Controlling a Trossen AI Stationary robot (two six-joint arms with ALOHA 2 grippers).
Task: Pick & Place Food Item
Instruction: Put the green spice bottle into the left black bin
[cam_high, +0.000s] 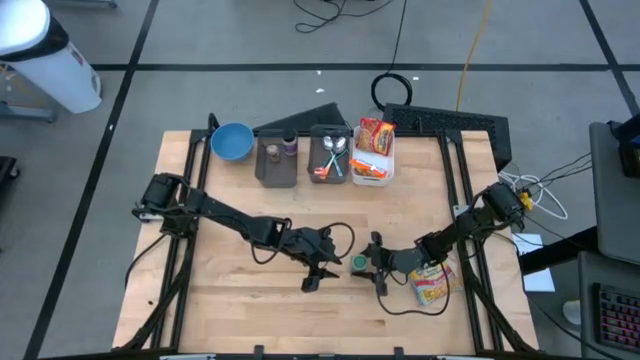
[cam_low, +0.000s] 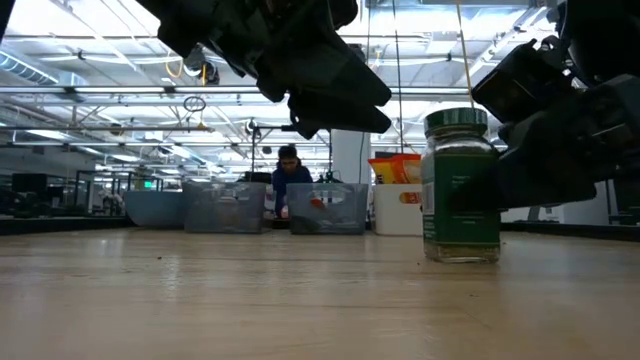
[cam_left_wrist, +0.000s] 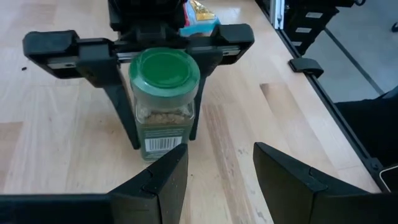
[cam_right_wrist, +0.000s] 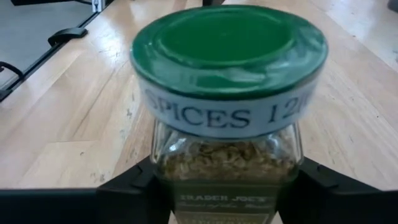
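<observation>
We see both arms stretched toward the middle of the table (cam_high: 250, 310); the right gripper (cam_high: 372, 262) sits down at the board, its two fingers (cam_left_wrist: 127, 118) straddling the spice jar (cam_high: 359, 263), one on each side of the glass; from the right wrist view the dark fingers flank the jar's lower body closely, yet we cannot tell whether they press it or merely bracket it. The jar stands upright on the wood, green lid up, label facing the left arm. The left gripper (cam_high: 318, 272) hangs well above the board, a little apart from the jar on its other side, jaws parted to a middling width and holding nothing; in the low view it hovers dark above the tabletop beside the jar.

Behind the right gripper, near the table's right edge, lies a yellow snack packet (cam_high: 432, 283). Along the far edge we find a blue bowl (cam_high: 231, 141), a grey bin (cam_high: 277, 160) with small jars, another grey bin with cutlery (cam_high: 331, 158), and a white bin of snack packets (cam_high: 373, 152); all well apart from the jar. A person (cam_low: 288, 180) shows in the room beyond.
</observation>
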